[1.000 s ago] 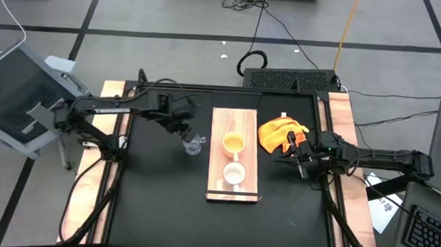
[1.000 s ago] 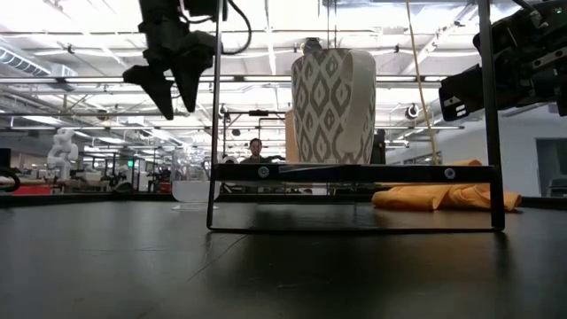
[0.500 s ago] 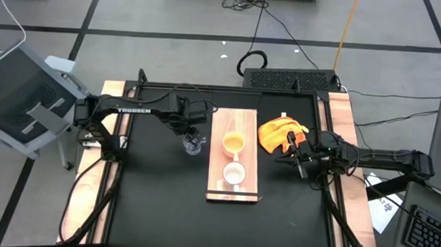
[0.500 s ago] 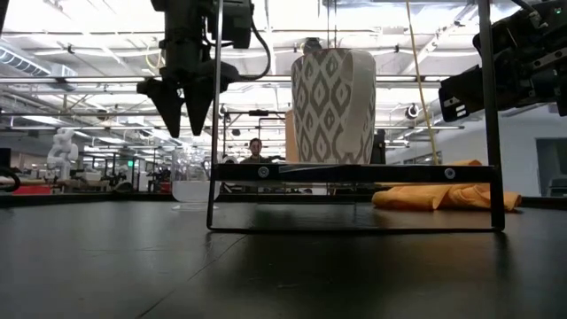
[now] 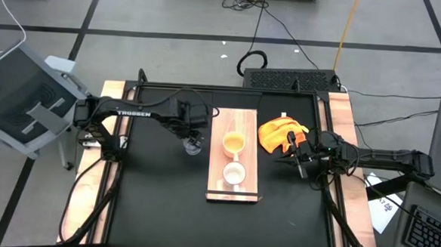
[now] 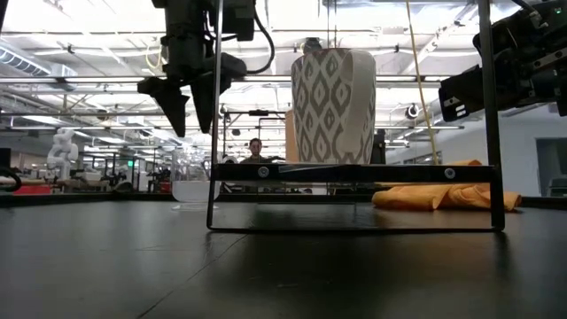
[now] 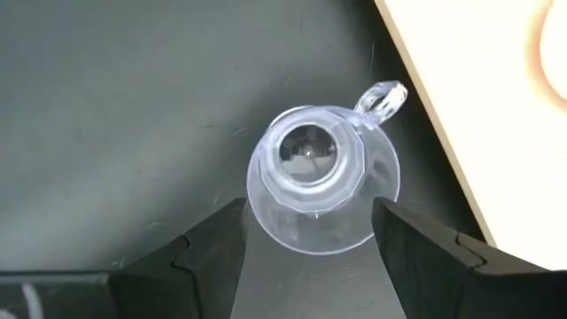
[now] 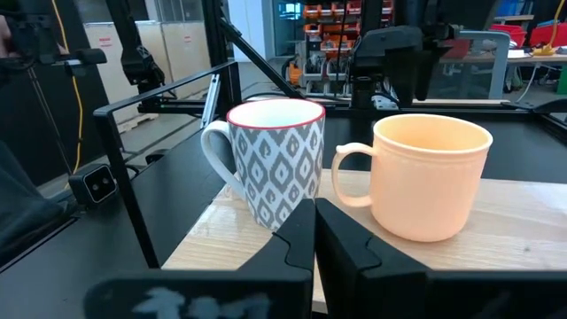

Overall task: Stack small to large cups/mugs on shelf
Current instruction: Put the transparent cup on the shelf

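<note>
A clear glass cup [image 7: 312, 177] stands on the black tabletop just left of the shelf [image 5: 222, 123]; it also shows in the high view [image 5: 195, 146] and the low view [image 6: 190, 177]. My left gripper [image 7: 310, 241] hangs open above it, pointing down, one finger on either side and clear of it [image 6: 190, 111]. An orange-yellow mug [image 5: 233, 143] and a white patterned mug [image 5: 234, 173] stand upright on the shelf board [image 8: 532, 221]. My right gripper [image 8: 314, 232] is shut and empty at the table's right [image 5: 298, 159], facing both mugs.
An orange-yellow cloth [image 5: 280, 134] lies on the table between the shelf and my right gripper. The shelf board rests on a black metal frame [image 6: 354, 173] with tall uprights. The near half of the tabletop [image 5: 163, 211] is bare.
My left gripper has gone a little toward the table's right, from beside the glass cup to right over it, and has turned about its wrist so its fingers straddle the cup from above. The cup and both mugs have stayed put.
</note>
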Controlling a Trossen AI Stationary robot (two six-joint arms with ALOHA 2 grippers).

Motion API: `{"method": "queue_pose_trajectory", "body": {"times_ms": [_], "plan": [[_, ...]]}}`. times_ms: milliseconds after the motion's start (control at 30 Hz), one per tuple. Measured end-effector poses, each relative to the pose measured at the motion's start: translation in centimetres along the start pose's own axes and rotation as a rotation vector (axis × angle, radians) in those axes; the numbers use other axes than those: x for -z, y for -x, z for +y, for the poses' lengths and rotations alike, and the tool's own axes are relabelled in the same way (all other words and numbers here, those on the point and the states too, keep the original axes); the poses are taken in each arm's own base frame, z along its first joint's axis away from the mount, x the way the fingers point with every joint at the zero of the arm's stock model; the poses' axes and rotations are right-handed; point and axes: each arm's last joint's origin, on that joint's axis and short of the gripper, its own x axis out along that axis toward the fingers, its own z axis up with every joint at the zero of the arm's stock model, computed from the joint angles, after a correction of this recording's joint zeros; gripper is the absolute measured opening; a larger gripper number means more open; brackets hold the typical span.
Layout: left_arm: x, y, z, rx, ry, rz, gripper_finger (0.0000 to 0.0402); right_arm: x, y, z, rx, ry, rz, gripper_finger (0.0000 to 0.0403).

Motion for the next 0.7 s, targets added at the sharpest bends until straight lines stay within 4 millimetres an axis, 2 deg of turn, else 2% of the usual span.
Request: {"method": "queue_pose_trajectory", "body": {"times_ms": [233, 533, 700], "plan": [[0.2, 0.0, 0.0, -0.014, 0.001, 0.000, 0.0243, 0.0, 0.0, 0.0, 0.000, 0.000, 0.000, 0.0000], [1.2, -2.9, 0.9, -0.053, 0.011, 0.049, 0.0243, 0.0, 0.0, 0.0, 0.000, 0.001, -0.001, 0.0000], [0.8, -3.2, 0.9, -0.021, 0.007, 0.027, 0.0243, 0.0, 0.0, 0.0, 0.000, 0.000, -0.001, 0.0000]]}}
